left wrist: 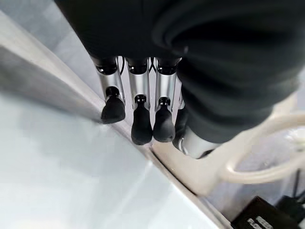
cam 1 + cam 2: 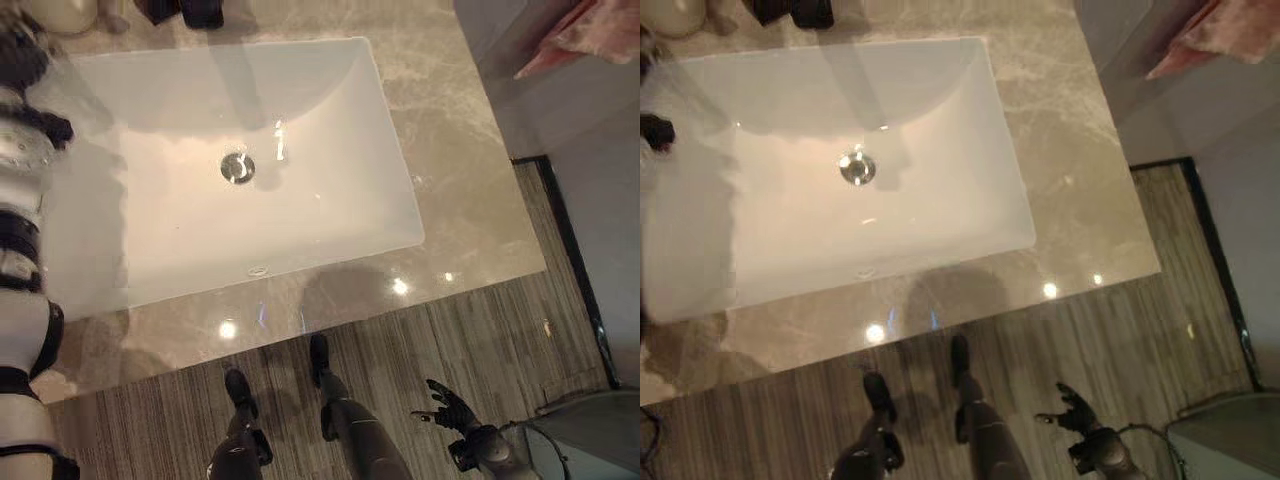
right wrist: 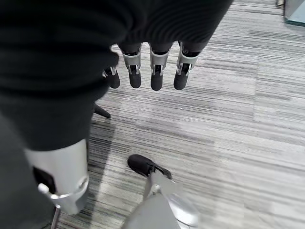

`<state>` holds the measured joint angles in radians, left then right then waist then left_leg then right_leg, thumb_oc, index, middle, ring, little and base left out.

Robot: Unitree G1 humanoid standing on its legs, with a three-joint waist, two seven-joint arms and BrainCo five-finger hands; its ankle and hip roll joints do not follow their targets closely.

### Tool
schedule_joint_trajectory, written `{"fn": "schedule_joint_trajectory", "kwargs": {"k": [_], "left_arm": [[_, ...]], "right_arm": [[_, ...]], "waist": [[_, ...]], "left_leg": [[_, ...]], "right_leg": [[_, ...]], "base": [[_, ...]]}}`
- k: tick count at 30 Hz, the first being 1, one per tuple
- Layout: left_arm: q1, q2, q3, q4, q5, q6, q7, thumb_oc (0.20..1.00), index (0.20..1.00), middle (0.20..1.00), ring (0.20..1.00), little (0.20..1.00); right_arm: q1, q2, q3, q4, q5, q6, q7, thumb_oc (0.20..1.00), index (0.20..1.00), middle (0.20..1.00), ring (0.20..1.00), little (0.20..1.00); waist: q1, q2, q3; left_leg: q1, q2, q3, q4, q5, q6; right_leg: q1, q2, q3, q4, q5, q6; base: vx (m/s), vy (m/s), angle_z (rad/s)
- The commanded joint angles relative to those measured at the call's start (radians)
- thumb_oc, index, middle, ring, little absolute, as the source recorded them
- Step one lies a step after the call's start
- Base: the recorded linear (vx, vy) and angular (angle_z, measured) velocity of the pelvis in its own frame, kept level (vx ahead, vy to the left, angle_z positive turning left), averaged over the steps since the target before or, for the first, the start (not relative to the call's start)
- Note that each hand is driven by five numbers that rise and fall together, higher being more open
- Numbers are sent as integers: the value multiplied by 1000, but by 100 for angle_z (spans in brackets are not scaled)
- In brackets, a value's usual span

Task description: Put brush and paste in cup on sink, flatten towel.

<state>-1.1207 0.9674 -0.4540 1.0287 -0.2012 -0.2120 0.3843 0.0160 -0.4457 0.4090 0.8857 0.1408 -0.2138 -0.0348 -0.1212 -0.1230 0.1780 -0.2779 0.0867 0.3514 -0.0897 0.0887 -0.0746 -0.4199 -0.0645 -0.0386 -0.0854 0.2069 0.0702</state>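
A white rectangular sink [image 2: 385, 150] is set in a beige marble counter [image 2: 450, 120]. A cream cup [image 2: 60, 12] stands behind the sink's left end; its body and looped handle [image 1: 257, 174] lie just past my left hand. My left hand [image 1: 139, 98] hovers over the sink's far left rim, its fingers curled nearly shut, holding nothing. My right hand [image 2: 450, 405] hangs low over the floor at the right, its fingers [image 3: 156, 71] spread and empty. A pink cloth [image 2: 590, 35] hangs against a grey wall at the far right.
A dark object [image 2: 185, 10] sits behind the sink, next to the cup. The drain [image 2: 238, 167] is in the middle of the basin. Striped grey floor [image 2: 500, 330] runs along the counter's front edge.
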Motion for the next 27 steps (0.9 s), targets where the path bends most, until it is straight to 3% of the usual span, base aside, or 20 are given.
{"fn": "schedule_joint_trajectory", "kwargs": {"k": [1, 6, 8, 9, 10, 12, 13, 14, 17, 18, 21, 22, 23, 24, 25, 26, 27], "left_arm": [[159, 40, 161, -108, 62, -28, 60, 200, 200, 200, 200, 200], [383, 50, 306, -273, 70, -46, 72, 200, 200, 200, 200, 200], [673, 52, 517, -513, 9, -100, 41, 200, 200, 200, 200, 200], [773, 20, 577, -573, -19, -120, 22, 200, 200, 200, 200, 200], [968, -57, 704, -696, -28, -142, 2, 200, 200, 200, 200, 200], [1154, -157, 822, -792, -20, -152, -12, 200, 200, 200, 200, 200], [1315, -291, 909, -853, 15, -161, -9, 200, 200, 200, 200, 200], [1322, -295, 913, -859, 16, -160, -10, 200, 200, 200, 200, 200], [1438, -408, 972, -855, 55, -148, 0, 200, 200, 200, 200, 200], [1490, -480, 992, -796, 40, -145, 8, 200, 200, 200, 200, 200], [1497, -558, 1002, -634, -91, -145, 9, 200, 200, 200, 200, 200], [1469, -577, 983, -477, -160, -126, 4, 200, 200, 200, 200, 200], [1469, -588, 894, -355, -169, -78, -57, 200, 200, 200, 200, 200], [1461, -605, 846, -220, -192, -34, -109, 297, 297, 297, 297, 297], [1430, -614, 764, -66, -165, 8, -167, 523, 523, 523, 523, 523], [1406, -618, 702, 7, -138, 29, -203, 944, 944, 944, 944, 944], [1381, -633, 636, 85, -115, 47, -244, 1000, 1000, 1000, 1000, 1000]], "right_arm": [[78, -35, -41, 83, -71, 23, -7, 1000, 1000, 1000, 1000, 1000], [91, -24, -69, 140, -101, 36, -7, 1000, 1000, 1000, 1000, 1000], [107, -17, -117, 155, -123, 47, -2, 1000, 1000, 1000, 1000, 1000], [110, -10, -128, 170, -131, 48, -7, 1000, 1000, 1000, 1000, 1000], [110, 9, -153, 201, -146, 52, -6, 1000, 1000, 1000, 1000, 1000], [113, 14, -175, 209, -154, 51, -9, 1000, 1000, 1000, 1000, 1000], [126, 29, -208, 206, -143, 41, -8, 1000, 1000, 1000, 1000, 1000], [127, 27, -206, 206, -143, 41, -8, 1000, 1000, 1000, 1000, 1000], [141, 37, -212, 233, -149, 31, -5, 1000, 1000, 1000, 1000, 1000], [152, 36, -208, 234, -161, 29, -1, 1000, 1000, 1000, 1000, 1000], [162, 34, -201, 229, -174, 34, 0, 1000, 1000, 1000, 1000, 1000], [156, 34, -203, 235, -169, 37, -7, 1000, 1000, 1000, 1000, 1000], [140, 21, -210, 245, -171, 42, -13, 1000, 1000, 1000, 1000, 1000], [122, 3, -209, 240, -174, 48, -18, 1000, 1000, 1000, 1000, 1000], [93, -15, -210, 255, -180, 54, -23, 1000, 1000, 1000, 1000, 1000], [65, -32, -209, 265, -187, 59, -24, 1000, 1000, 1000, 1000, 1000], [42, -46, -204, 265, -190, 59, -26, 1000, 1000, 1000, 1000, 1000]], "waist": [[28, 60, -49], [48, 77, -84], [72, 90, -120], [78, 94, -132], [100, 96, -147], [108, 105, -160], [133, 109, -161], [131, 111, -161], [152, 115, -164], [165, 114, -159], [176, 114, -157], [173, 117, -156], [168, 122, -159], [163, 127, -159], [158, 133, -157], [157, 138, -150], [154, 140, -145]], "left_leg": [[70, 59, -159, 2, 21, -44], [120, 55, -170, 2, 19, -43], [160, 58, -176, 2, 18, -42], [172, 60, -177, 2, 17, -43], [194, 64, -178, 2, 15, -41], [220, 72, -177, 2, 15, -39], [246, 84, -178, 2, 24, -40], [248, 85, -178, 2, 23, -40], [265, 90, -186, 2, 39, -40], [271, 94, -196, 2, 54, -41], [270, 103, -212, 2, 76, -47], [274, 105, -213, 2, 82, -48], [278, 103, -218, 2, 89, -44], [286, 98, -219, 2, 86, -39], [286, 89, -230, 10, 85, -31], [286, 74, -262, 24, 81, -25], [273, 52, -308, 45, 66, -16]], "right_leg": [[134, -80, -31, -2, 17, 116], [197, -76, -43, -2, -6, 109], [243, -70, -54, -2, -26, 102], [256, -67, -55, -2, -31, 99], [282, -61, -60, -2, -45, 94], [311, -51, -60, 0, -61, 86], [339, -38, -68, 15, -85, 73], [342, -37, -68, 15, -85, 73], [377, -28, -81, 1, -100, 61], [396, -19, -94, -1, -112, 52], [417, -6, -115, -1, -127, 39], [425, -1, -116, -1, -131, 34], [426, 4, -114, -2, -133, 32], [430, 4, -107, -2, -133, 32], [426, 2, -98, -2, -128, 31], [429, 0, -88, 0, -126, 30], [424, -2, -77, 2, -122, 28]], "base": [[135, -58, 35], [43, -40, 16], [37, -64, 14], [14, -105, 1], [0, -111, 7], [6, -121, 10], [6, -101, 5], [-6, -110, 9], [-8, -80, 12], [-22, -119, 1], [-30, -112, 21], [-24, -75, 35], [-19, -54, 22], [-33, -12, 4], [-38, 27, -2], [-68, 46, -6], [-75, 62, -10]]}}
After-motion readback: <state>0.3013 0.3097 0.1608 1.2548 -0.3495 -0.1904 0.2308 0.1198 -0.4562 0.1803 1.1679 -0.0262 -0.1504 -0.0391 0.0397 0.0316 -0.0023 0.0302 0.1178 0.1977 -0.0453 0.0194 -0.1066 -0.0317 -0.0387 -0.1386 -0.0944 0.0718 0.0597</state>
